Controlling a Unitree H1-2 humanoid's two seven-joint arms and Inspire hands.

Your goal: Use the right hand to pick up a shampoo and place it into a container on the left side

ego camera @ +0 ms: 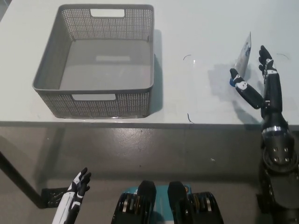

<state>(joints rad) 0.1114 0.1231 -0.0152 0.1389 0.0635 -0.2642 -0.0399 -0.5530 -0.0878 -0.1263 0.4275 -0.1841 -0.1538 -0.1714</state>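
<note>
My right hand (pixel 262 88) is raised over the right part of the tabletop (pixel 196 28), spread wide with nothing in it. The thumb reaches in front of the blue cap of the shampoo (pixel 242 55), and the other fingers (pixel 266 60) stand just to its right; I cannot tell whether any of them touch it. The shampoo is a white tube standing on its cap, leaning slightly, well apart from the container (pixel 100 60). That grey perforated basket sits on the left part of the tabletop, near the front edge, with cut-out handles in its near and far walls. The tabletop is pale and smooth, with a few faint curved marks. Below its edge lies a dull grey floor (pixel 149 149). My left hand (pixel 77 189) hangs low over that floor, fingers loosely apart, holding nothing.
</note>
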